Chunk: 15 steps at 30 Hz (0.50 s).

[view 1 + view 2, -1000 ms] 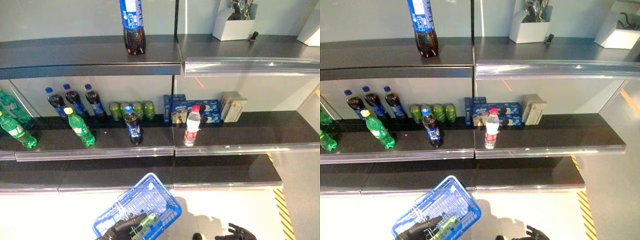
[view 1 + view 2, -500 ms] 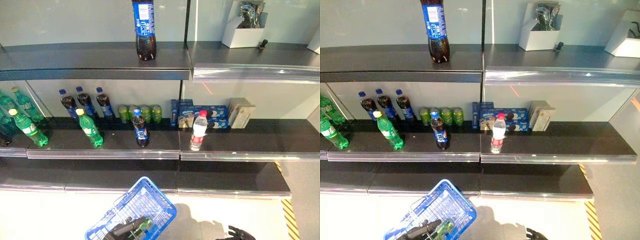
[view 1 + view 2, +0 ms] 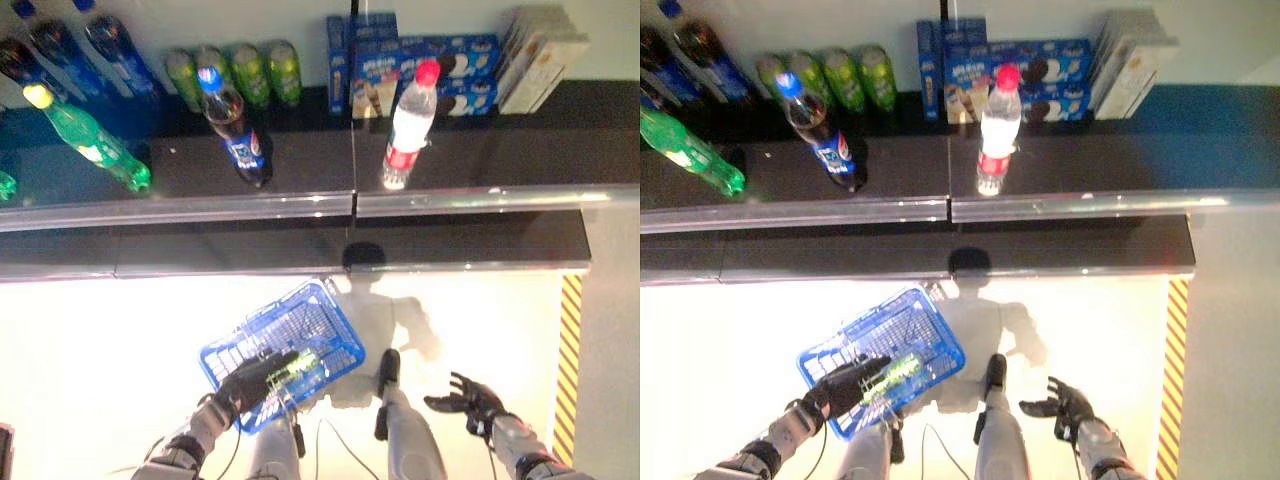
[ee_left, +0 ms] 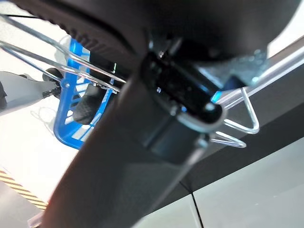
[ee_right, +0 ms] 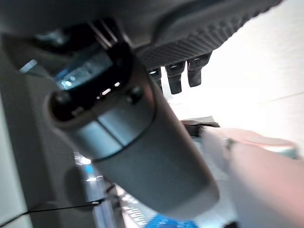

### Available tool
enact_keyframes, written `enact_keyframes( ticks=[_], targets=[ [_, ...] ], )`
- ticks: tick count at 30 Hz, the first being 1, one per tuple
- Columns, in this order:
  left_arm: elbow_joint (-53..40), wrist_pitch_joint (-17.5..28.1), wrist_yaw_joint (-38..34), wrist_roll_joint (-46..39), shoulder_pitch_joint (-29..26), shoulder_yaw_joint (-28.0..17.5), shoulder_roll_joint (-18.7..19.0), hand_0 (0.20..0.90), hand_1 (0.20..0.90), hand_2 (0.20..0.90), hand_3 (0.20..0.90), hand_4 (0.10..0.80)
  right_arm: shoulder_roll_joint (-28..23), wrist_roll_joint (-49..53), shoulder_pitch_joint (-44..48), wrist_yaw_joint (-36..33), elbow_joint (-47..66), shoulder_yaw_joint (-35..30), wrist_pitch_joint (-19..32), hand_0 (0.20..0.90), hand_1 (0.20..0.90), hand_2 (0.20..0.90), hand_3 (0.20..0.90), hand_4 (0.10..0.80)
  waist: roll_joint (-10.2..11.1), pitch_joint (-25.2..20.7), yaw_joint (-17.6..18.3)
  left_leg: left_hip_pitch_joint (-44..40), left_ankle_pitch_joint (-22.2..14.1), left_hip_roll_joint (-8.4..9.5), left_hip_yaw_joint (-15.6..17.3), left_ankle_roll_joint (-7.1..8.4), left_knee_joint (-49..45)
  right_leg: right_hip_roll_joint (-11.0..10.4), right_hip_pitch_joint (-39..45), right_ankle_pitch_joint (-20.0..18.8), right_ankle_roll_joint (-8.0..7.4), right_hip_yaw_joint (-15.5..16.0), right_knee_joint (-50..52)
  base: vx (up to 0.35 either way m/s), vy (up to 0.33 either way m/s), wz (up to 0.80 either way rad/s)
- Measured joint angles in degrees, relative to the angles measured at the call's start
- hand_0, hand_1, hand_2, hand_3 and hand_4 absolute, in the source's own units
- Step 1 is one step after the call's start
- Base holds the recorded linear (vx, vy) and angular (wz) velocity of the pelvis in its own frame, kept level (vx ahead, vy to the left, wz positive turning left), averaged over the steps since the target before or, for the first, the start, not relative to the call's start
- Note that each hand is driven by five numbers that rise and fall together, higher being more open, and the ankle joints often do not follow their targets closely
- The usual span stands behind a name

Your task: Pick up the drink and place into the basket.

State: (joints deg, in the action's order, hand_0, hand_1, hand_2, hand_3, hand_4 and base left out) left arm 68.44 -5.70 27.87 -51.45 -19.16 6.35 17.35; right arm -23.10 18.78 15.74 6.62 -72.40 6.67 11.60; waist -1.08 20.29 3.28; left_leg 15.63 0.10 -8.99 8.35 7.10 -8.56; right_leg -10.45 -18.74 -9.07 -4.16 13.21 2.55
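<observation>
The blue wire basket [image 3: 300,335] hangs low in front of the shelves, over the pale floor. My left hand [image 3: 245,380] is curled round its wire handle [image 4: 232,128]. Something green [image 3: 293,366], seemingly a drink, lies in the basket beside that hand. My right hand [image 3: 462,398] hangs at the lower right with fingers [image 5: 178,76] spread and nothing in it. On the shelf [image 3: 300,205] stand a cola bottle [image 3: 232,142], a clear water bottle with a red cap [image 3: 408,125] and a green bottle [image 3: 92,140].
Green cans [image 3: 235,75] and more cola bottles [image 3: 60,45] line the back of the shelf. Blue biscuit boxes [image 3: 420,55] and a pale carton [image 3: 540,55] stand to the right. A lower shelf [image 3: 300,250] juts out below. Yellow-black tape [image 3: 570,360] marks the floor.
The camera has tipped down: the top shelf has left the view, and the floor and both arms show. The basket still hangs from my left hand.
</observation>
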Motion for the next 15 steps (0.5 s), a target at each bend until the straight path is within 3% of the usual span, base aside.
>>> enact_keyframes(
  ticks=[7,15],
  targets=[
    [0.0,0.4,0.1,-1.6,-0.9,-0.3,0.5,0.3,0.3,0.3,0.2,0.1,-2.0,4.5,0.3,1.0,8.1,0.4,6.6,0.9,0.9,0.9,0.9,0.8,0.4,0.4,-0.1,4.7,-5.9,-0.79,-1.7,-0.47,-11.3,-1.9,-6.1,8.2,0.31,-1.1,16.0,-0.01,-0.002,0.06],
    [-4.6,0.3,-0.1,-4.5,1.7,-0.4,1.8,0.3,0.3,0.3,0.2,0.1,-4.4,-3.2,-3.0,-6.5,41.0,4.9,6.9,0.9,0.9,0.9,0.9,0.8,1.8,0.9,0.0,7.4,-9.1,-1.4,-2.0,-0.46,-18.3,-2.5,-8.6,10.8,0.4,-2.3,22.2,0.042,0.009,0.0]
  ],
)
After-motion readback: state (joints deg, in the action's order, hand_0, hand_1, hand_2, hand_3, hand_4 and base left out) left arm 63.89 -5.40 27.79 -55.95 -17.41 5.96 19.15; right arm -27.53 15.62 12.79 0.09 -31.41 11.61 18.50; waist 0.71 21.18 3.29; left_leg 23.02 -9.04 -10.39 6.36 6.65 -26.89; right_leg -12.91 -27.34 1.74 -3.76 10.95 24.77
